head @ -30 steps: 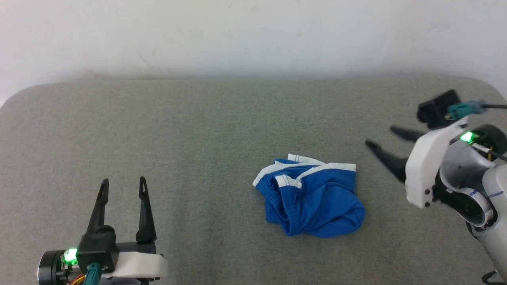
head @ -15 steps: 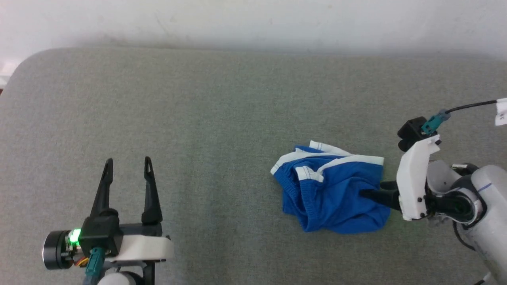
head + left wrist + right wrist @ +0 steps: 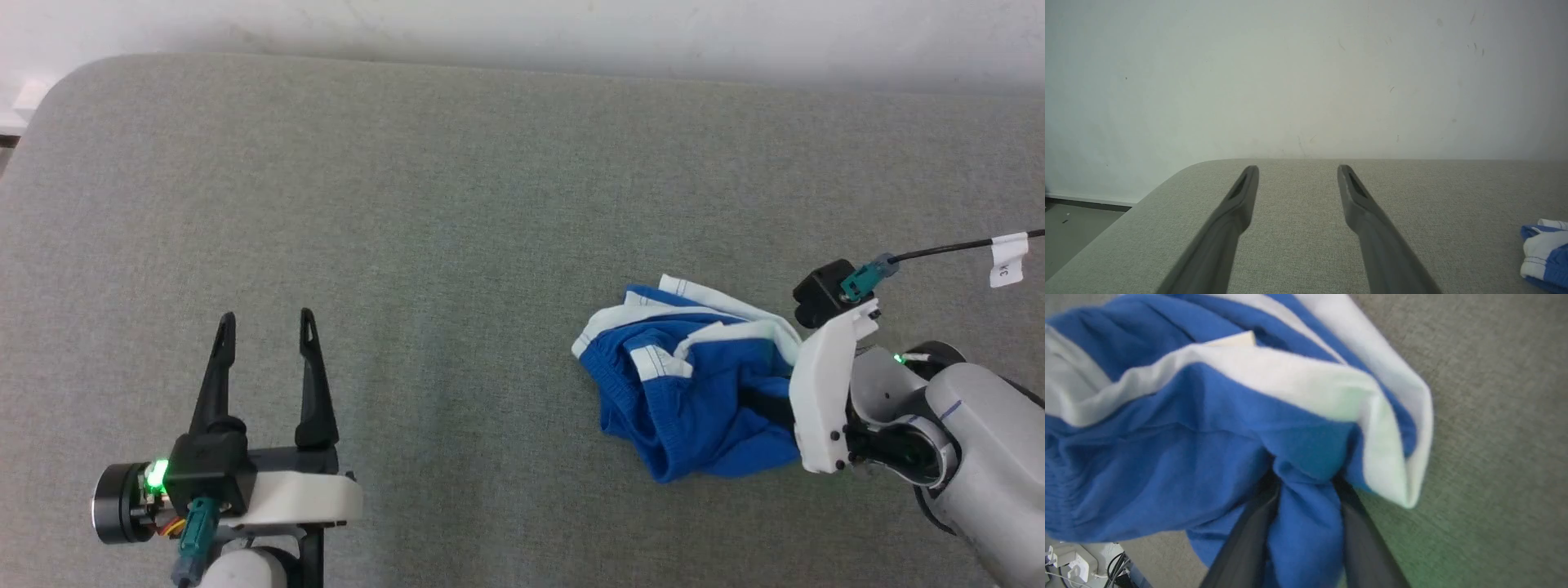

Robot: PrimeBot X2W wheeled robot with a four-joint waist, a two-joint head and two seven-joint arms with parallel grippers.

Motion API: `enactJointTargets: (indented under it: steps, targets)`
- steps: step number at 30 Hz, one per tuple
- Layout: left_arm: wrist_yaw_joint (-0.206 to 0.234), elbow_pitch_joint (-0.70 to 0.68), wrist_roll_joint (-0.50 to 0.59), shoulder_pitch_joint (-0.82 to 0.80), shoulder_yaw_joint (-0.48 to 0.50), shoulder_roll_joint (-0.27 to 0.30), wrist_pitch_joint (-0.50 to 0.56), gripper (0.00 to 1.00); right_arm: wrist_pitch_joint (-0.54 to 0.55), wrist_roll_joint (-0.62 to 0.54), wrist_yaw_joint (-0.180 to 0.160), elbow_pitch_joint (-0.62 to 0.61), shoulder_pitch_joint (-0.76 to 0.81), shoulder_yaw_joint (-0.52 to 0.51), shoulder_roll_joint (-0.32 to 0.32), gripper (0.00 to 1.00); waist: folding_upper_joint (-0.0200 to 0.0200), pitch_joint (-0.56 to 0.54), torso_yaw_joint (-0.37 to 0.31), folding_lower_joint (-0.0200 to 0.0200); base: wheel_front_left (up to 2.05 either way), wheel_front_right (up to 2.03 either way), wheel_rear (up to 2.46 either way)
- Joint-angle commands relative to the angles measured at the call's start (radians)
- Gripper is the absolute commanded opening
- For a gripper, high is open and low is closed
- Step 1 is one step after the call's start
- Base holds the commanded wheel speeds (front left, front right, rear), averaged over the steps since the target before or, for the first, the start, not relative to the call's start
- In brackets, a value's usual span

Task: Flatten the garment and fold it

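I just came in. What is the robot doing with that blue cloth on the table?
The right gripper holds a fold of the blue shorts between its two fingers. The shorts lie crumpled on the grey table, not yet flattened or folded. The left gripper is open over the table, well apart from the shorts.

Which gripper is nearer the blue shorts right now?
Right. The right gripper pinches a fold at the right edge of the shorts; the left gripper stands open, well off to their left, touching nothing.
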Motion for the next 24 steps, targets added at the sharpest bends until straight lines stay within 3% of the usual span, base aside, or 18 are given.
enactJointTargets:
  steps: [1,8,16,24]
  targets:
    - [-0.004,0.004,-0.002,-0.008,0.005,-0.001,-0.005,1.0,-0.018,-0.011,-0.001,0.012,0.018,0.047,0.022,0.0,0.0,-0.021,-0.02,0.0,0.0,0.0,0.0]
    - [-0.001,-0.002,-0.002,0.029,0.03,0.006,-0.005,1.0,-0.191,-0.046,-0.001,-0.151,-0.043,0.117,-0.063,0.0,0.0,-0.067,-0.112,0.0,0.0,0.0,0.0]
    - [0.0,-0.027,-0.004,0.042,0.063,0.017,-0.005,1.0,-0.228,-0.12,-0.001,-0.311,-0.111,0.187,-0.193,0.0,0.0,-0.044,-0.279,0.0,0.0,0.0,0.0]
    - [0.0,-0.077,0.006,-0.001,0.093,0.04,-0.005,1.0,-0.244,-0.16,-0.001,-0.282,-0.208,0.185,-0.284,0.0,0.0,0.086,-0.439,0.0,0.0,0.0,0.0]
